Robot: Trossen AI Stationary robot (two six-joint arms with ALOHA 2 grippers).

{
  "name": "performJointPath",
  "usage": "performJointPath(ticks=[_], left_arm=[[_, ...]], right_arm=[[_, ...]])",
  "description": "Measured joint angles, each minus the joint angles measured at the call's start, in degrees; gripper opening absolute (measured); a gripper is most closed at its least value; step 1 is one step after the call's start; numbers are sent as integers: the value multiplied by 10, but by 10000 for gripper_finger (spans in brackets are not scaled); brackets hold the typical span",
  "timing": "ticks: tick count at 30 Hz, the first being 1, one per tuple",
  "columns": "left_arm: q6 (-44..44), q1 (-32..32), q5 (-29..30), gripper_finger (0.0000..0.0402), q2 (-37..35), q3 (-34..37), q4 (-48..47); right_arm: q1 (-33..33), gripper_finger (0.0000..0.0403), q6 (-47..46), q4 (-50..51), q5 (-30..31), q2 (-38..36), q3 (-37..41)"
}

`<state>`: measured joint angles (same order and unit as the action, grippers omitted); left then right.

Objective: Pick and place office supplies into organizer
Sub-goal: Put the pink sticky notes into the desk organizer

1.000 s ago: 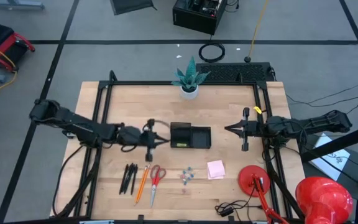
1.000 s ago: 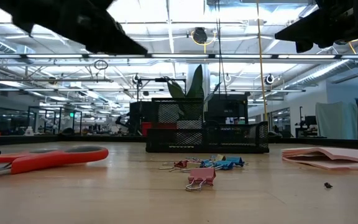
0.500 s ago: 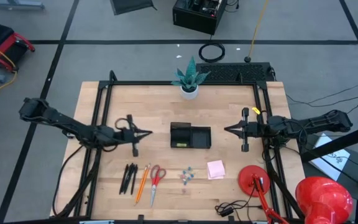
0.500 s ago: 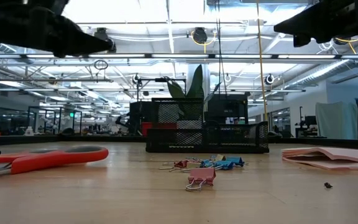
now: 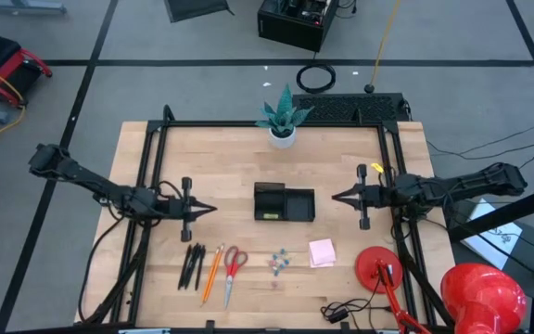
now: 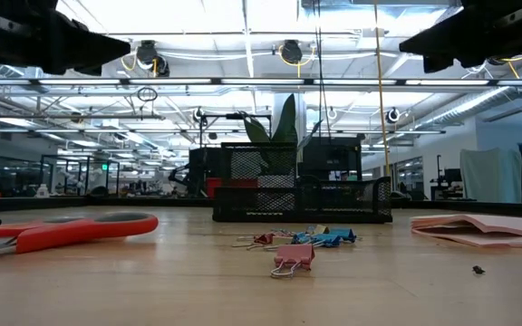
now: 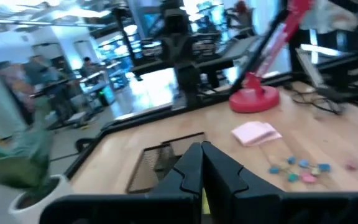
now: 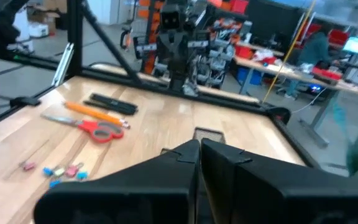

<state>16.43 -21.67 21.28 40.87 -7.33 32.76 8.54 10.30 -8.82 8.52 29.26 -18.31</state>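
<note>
Still nothing was picked: your left gripper (image 5: 209, 209) and right gripper (image 5: 335, 196) flanked the organizer (image 5: 284, 202), fingers pressed together, empty; next, open over the scissors (image 5: 231, 271).

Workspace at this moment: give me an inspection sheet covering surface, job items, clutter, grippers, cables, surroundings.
Surface: wooden table, black frame rails along its edges.
Job's things: organizer mid-table; pens, pencil, scissors, clips and sticky notes lie on the near half, none being held.
Clutter: plant pot at the far edge; red lamp base near right.
Grippers: left gripper shut, left of the organizer; right gripper shut, right of it; both empty.
Cables: black cord at the near edge by the lamp.
Surroundings: grey floor, black case, coiled cable.
</note>
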Motion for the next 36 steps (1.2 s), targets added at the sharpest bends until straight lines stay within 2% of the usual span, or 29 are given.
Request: performJointPath(ticks=[7, 13, 19, 24, 30, 36], left_arm=[[9, 0, 0, 14, 4, 0, 0], [9, 0, 2, 15, 4, 0, 1], [2, 0, 2, 15, 4, 0, 1], [12, 0, 3, 15, 4, 0, 5], [11, 12, 3, 15, 4, 0, 9], [-3, 18, 3, 15, 4, 0, 9]], right_arm=[[1, 9, -40, -18, -110, 50, 0], [29, 31, -112, -77, -112, 104, 0], [92, 97, -113, -125, -42, 150, -5], [157, 169, -88, -171, -37, 194, -64], [230, 238, -21, -123, 46, 272, -135], [269, 262, -41, -53, 125, 338, -204]])
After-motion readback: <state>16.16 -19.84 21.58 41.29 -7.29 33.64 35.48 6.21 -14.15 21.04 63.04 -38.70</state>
